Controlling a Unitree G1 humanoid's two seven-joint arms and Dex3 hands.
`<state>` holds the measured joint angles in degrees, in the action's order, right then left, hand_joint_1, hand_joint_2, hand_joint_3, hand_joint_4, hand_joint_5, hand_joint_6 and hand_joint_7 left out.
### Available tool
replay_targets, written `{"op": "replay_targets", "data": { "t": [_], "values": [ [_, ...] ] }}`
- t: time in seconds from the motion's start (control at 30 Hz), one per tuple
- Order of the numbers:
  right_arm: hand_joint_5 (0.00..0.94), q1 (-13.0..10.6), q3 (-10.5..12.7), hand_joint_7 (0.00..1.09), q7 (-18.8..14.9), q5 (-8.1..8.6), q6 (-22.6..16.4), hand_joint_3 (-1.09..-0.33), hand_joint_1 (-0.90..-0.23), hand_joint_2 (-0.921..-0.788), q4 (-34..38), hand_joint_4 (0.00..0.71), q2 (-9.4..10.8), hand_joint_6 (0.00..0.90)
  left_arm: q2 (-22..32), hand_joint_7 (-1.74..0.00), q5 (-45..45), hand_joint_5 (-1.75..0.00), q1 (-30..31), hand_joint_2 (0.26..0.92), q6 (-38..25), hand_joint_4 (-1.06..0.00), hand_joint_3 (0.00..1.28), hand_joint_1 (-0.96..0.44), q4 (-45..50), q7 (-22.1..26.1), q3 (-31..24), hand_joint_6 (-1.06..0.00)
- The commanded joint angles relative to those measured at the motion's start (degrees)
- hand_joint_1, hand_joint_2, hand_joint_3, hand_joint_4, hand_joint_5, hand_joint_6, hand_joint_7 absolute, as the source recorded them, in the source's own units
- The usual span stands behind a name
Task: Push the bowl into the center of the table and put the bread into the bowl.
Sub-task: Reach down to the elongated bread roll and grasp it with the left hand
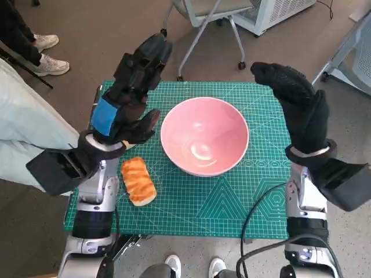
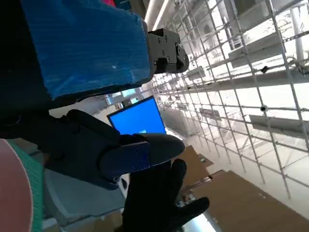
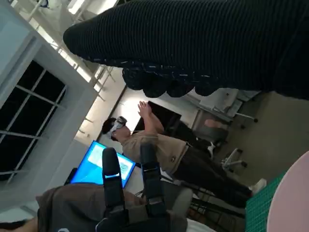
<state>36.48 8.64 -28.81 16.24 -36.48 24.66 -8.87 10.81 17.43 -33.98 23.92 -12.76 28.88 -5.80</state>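
both hands are hovering wide and holding nothing: left hand (image 1: 132, 92), right hand (image 1: 297, 104). left hand is high above the table, clear of the bowl (image 1: 204, 136).

I see a green cutting mat (image 1: 232, 202) covering the table, printed with a pale grid and geometric lines. Beyond the far edge stands a chair on a wheeled base (image 1: 211, 23), and at far left a person's white sneakers (image 1: 49, 55) rest on the brown floor. My right wrist camera catches a person wearing a headset (image 3: 159, 150) with one hand raised, beside a glowing blue screen (image 3: 104, 164).
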Motion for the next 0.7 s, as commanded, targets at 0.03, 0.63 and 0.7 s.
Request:
{"op": "replay_targets", "data": {
  "t": [0.03, 0.63, 0.7],
  "values": [
    [0.003, -1.9, -0.3, 0.59, 0.2, 0.15, 0.0, -0.744, -0.647, -0.921, 0.3, 0.181, 0.5, 0.023, 9.1, -0.49, -11.2, -0.02, 0.0, 0.917, 4.7, -0.13, 0.32, -0.57, 3.5, -1.9, -2.0, 0.0],
    [0.004, -2.7, -0.3, 0.59, 0.8, -1.03, -1.8, -0.739, -0.646, -0.921, 1.2, 0.185, 0.1, 0.018, 33.2, -0.51, -17.5, -0.03, 5.9, 0.767, 0.9, -0.31, 0.01, -0.36, 8.8, 6.4, -4.6, -0.22],
    [0.003, -2.5, -0.4, 0.59, 1.1, -1.52, -2.0, -0.742, -0.644, -0.921, 1.4, 0.185, 0.1, 0.014, 35.7, -0.5, -15.0, -0.02, 7.1, 0.763, -3.3, -0.31, 0.01, -0.3, 10.9, 10.5, -4.4, -0.22]
  ]
}}
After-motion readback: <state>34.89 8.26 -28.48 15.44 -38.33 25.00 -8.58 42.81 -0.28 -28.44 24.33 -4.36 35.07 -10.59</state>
